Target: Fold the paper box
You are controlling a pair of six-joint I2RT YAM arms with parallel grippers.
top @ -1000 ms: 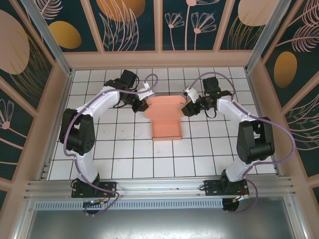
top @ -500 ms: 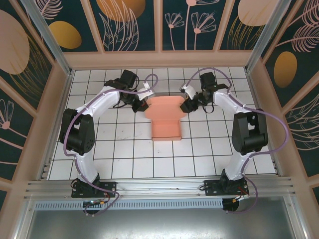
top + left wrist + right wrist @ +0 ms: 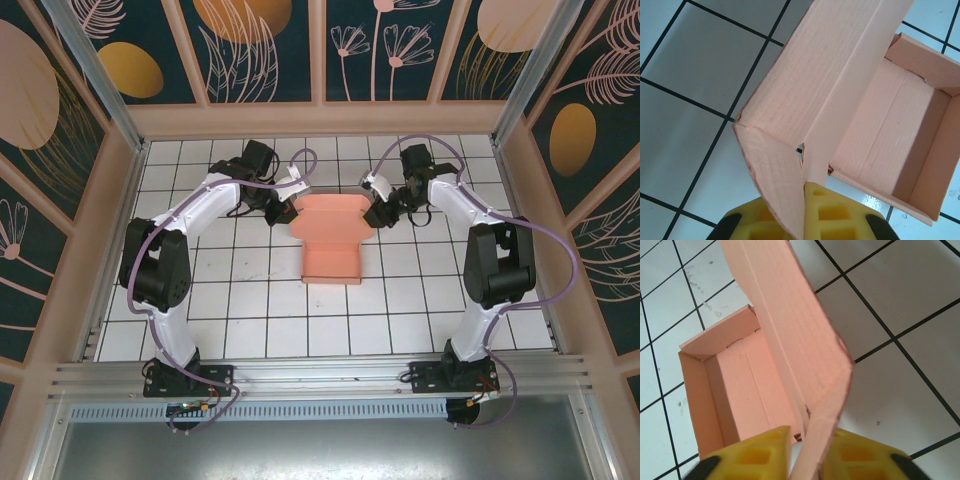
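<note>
Looking down from above, you see the left arm rise from its base at the near rail, bend at a dark elbow out by the left wall, and run its white forearm inward and away to the far half of the tiled table. The right arm mirrors it, with its elbow out to the right and its forearm angled in. The two wrists face each other across the paper box, which sits on the table near the middle, slightly toward the far side, with its open tray toward you.

Your left gripper is at the box's far left corner. In its wrist view the yellow pads are clenched on a raised side flap, with the card edge running down between them and the folded corner tab just beside the left pad. Your right gripper is at the far right corner. Its wrist view shows the opposite flap standing up and bowed, between that gripper's yellow pads, which are still closing on it.

Both wrist views look past the flaps into the tray's interior. A purple cable loops above each wrist, clear of the card.
</note>
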